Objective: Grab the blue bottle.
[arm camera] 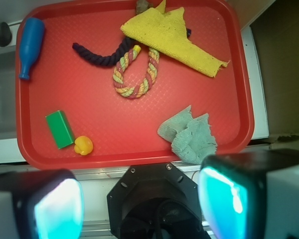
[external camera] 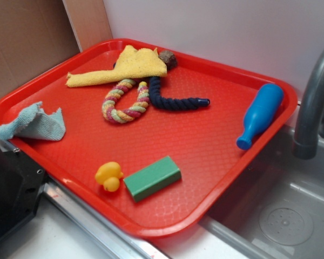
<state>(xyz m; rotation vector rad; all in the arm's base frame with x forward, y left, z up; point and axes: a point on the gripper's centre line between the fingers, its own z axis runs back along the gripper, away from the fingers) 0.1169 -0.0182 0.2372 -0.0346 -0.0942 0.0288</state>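
The blue bottle (external camera: 261, 113) lies on its side against the right rim of the red tray (external camera: 205, 162), neck pointing toward the front. In the wrist view the blue bottle (arm camera: 30, 45) is in the tray's (arm camera: 139, 157) far left corner. My gripper (arm camera: 142, 204) hangs high over the black robot base, outside the tray's near edge and far from the bottle. It is open, its turquoise pads (arm camera: 60, 211) wide apart with nothing between them. The exterior view does not show the gripper.
On the tray lie a green block (external camera: 152, 177), a yellow duck (external camera: 108, 176), a light blue cloth (external camera: 32, 123), a yellow cloth (external camera: 121, 67), a multicoloured rope (external camera: 127, 101) and a navy rope (external camera: 173, 100). A grey faucet (external camera: 313, 102) and sink (external camera: 281, 216) stand right of the bottle.
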